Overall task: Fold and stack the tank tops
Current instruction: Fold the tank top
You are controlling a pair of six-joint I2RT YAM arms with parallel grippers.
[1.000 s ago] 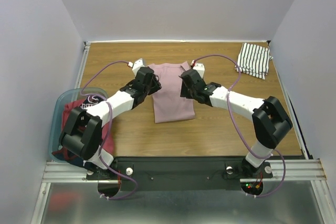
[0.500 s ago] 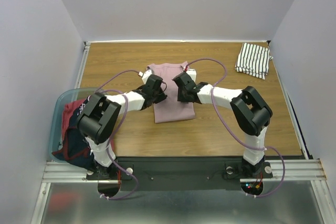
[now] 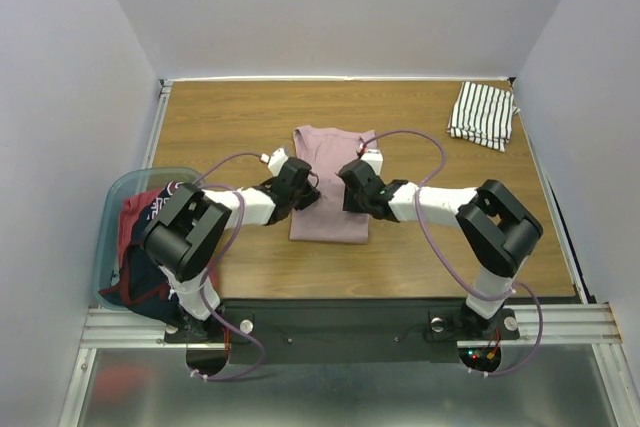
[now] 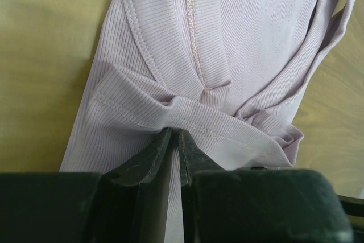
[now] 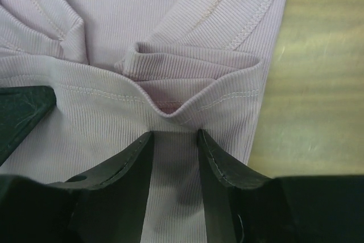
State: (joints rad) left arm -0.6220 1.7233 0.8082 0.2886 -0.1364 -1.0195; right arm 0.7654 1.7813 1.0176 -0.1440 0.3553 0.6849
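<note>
- Pink tank top [image 3: 330,219] lies mid-surface [image 3: 400,107], long axis running near to far
- Left tool [image 4: 176,138]: jaws almost together, pinching a bunched hem edge on the top's left side (stitching puckers at the tips)
- Right tool [image 5: 175,140]: jaws slightly apart, pink cloth loose between them on the right side
- Striped tank top [image 3: 483,114] sits folded at the far right corner; dark red top [image 3: 140,209] in the tub [image 3: 104,247], near left

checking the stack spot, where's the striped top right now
In the top view the folded striped top lies on the table's far right corner, well apart from the pink top at the centre.
</note>
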